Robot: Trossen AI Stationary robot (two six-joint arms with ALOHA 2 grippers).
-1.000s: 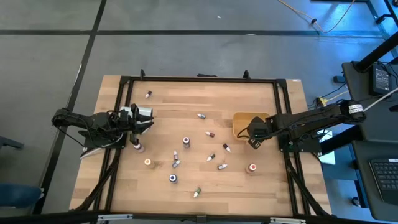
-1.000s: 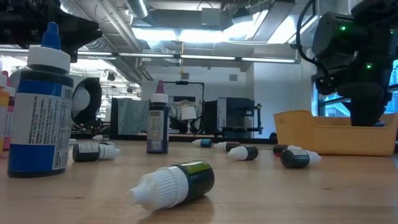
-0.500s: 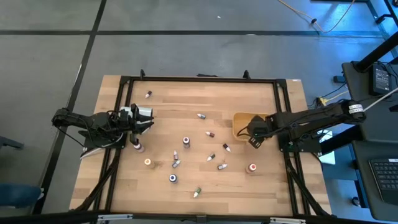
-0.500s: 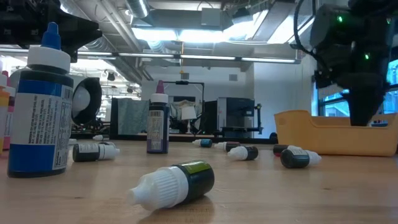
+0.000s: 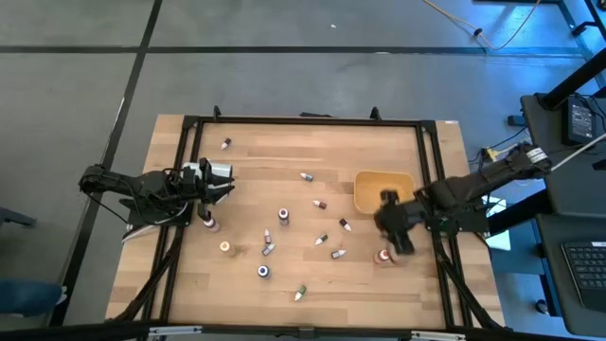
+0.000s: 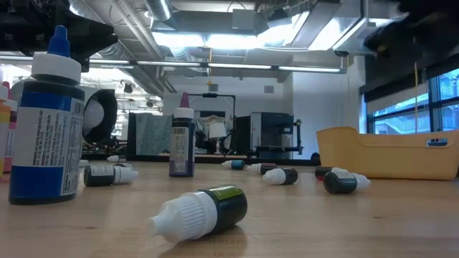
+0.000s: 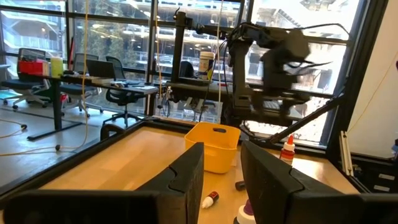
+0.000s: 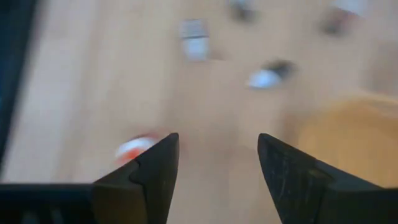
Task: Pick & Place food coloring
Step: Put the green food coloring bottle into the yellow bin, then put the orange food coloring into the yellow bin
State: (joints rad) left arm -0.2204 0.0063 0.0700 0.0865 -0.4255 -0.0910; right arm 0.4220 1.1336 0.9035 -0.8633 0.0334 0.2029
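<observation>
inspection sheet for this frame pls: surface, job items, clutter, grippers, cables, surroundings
Surface: wooden table inside a black frame.
Job's things: food coloring bottles scattered mid-table, most lying, some upright; yellow bin at the right side.
Clutter: a silver-white cylinder by the left gripper.
Grippers: left gripper at the left edge, empty, jaws narrow; right gripper open, empty, just beside the bin, near an orange bottle.
Cables: cords on the floor beyond the table.
Surroundings: desks, chairs, windows.

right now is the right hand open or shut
Open. In the right wrist view its two fingers stand well apart with bare table between them and nothing held; the high view shows the right hand beside the tray.
</observation>
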